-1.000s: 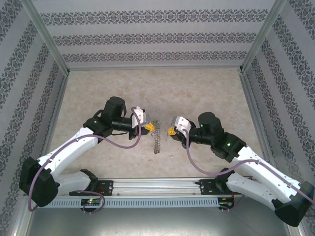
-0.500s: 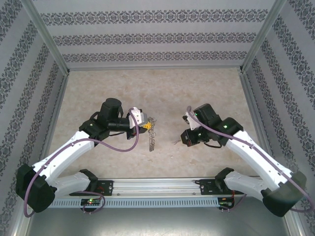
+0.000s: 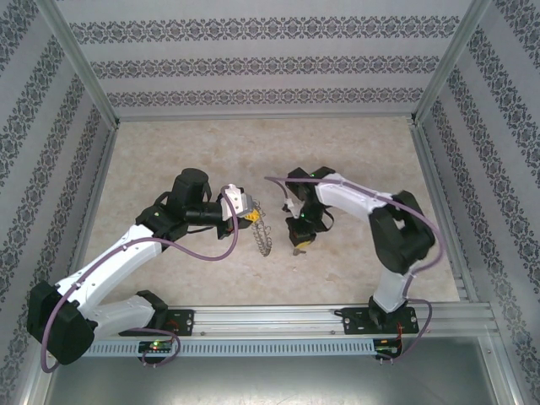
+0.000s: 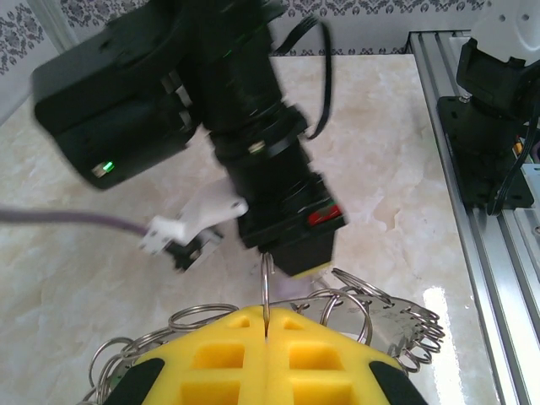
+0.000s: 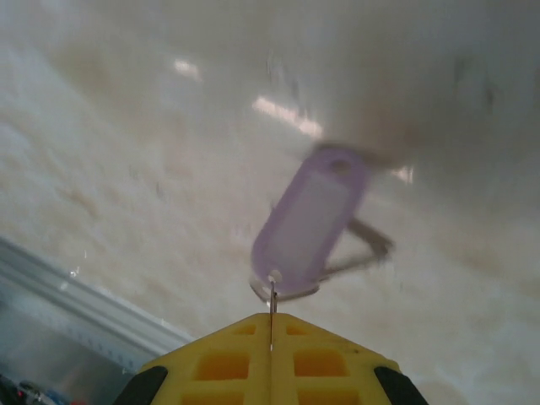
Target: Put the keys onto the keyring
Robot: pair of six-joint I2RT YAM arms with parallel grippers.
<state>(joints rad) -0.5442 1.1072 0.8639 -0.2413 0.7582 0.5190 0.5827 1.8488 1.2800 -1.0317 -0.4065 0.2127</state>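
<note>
Beige marble-look surface [image 3: 169,152], soft glare spots. Three walls [image 3: 270,63] papered in grey-white damask stripes. Aluminium corner posts [image 3: 80,63]; slotted aluminium rail [image 3: 270,319] along near edge.

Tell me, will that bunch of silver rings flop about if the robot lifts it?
Probably floppy: the keyring droops in a limp strand from the left jaws. Its separate loops would likely swing and clink. Being all metal, it may feel heavy for its size.

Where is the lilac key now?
Right wrist view: the lilac key hangs from the shut right hand, which, seen from above, sits just right of the keyring.
</note>
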